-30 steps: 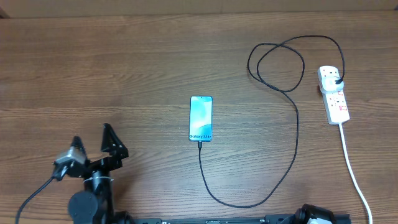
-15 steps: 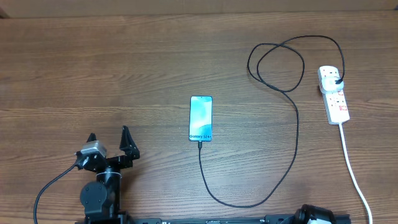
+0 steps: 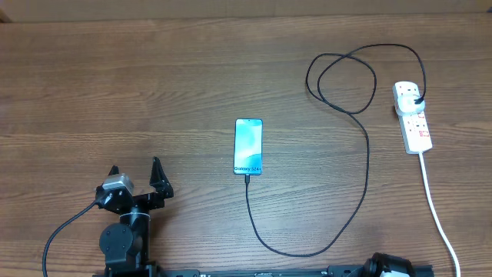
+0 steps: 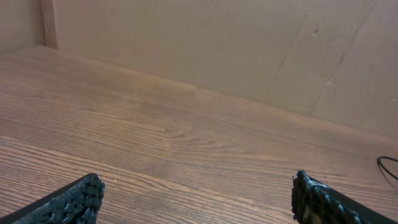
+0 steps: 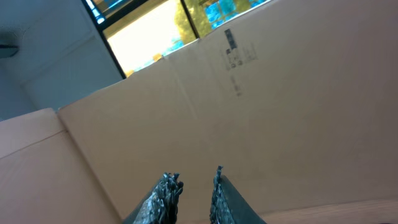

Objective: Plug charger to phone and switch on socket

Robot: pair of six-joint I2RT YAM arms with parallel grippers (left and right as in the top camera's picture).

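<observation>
The charger (image 3: pixel 367 165) sprawled over the counter (image 3: pixel 154 69), well off to the right of the left hand (image 3: pixel 136 170). Its plug sat in the far end of the socket (image 3: pixel 413 117), and its small tip met the near edge of the phone (image 3: pixel 248 146). That probably explains the slack loops: the cable was longer than the run needed. The socket lay farthest from the left hand, at the right side. Its white lead (image 3: pixel 434 208) ran back toward the right arm. The phone lay face up, ahead and to the right of the left hand, well apart from it, with its screen lit.

The left hand hovered low with its fingers spread wide and nothing between them, apparently parked clear of the work. The right hand (image 5: pixel 193 183) was narrow, its fingers nearly together and empty, tilted up at a cardboard wall (image 5: pixel 298 112).

Only the overhead view showed the phone, socket and cable joins. The right wrist view showed none of them, and the left wrist view caught only bare counter and a sliver of cable. Whether the red switch was on was too small to tell.
</observation>
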